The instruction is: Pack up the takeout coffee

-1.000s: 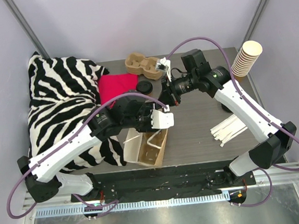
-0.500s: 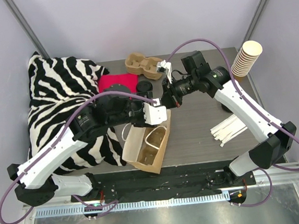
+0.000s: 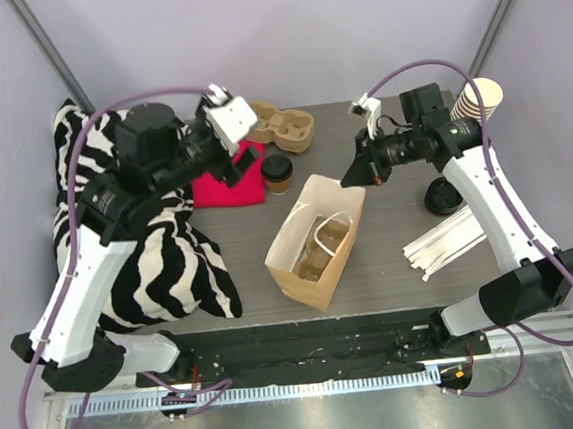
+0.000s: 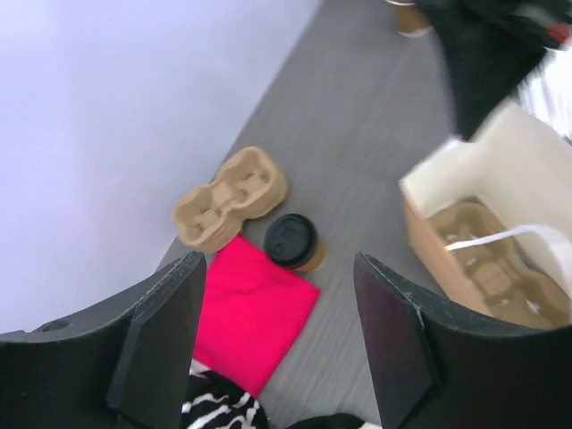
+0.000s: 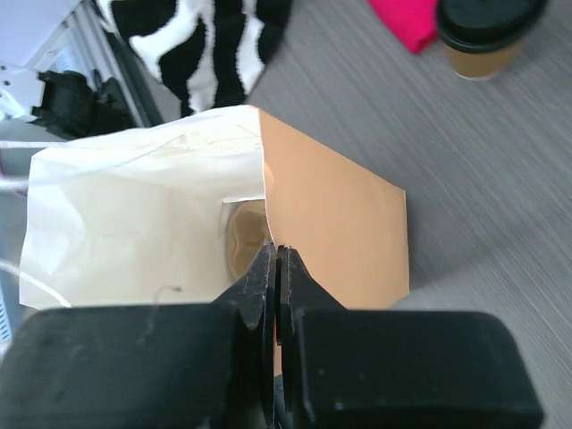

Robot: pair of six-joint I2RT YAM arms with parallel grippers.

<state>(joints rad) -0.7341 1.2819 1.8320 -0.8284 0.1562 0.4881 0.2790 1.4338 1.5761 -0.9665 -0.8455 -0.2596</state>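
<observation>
The coffee cup (image 3: 278,173) stood upright on the counter (image 3: 397,215), lid on, at eleven o'clock from the paper bag (image 3: 314,242), just beside a red cloth (image 3: 226,188). The left tool (image 4: 277,259) hung above, spread and empty. The right tool (image 5: 275,255) pinched the bag's rim at its one o'clock corner.

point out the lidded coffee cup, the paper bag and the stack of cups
lidded coffee cup (image 3: 277,167): top view, its black lid
paper bag (image 5: 335,223): right wrist view, its brown outer wall
stack of cups (image 3: 467,116): top view, side of the stack
</observation>
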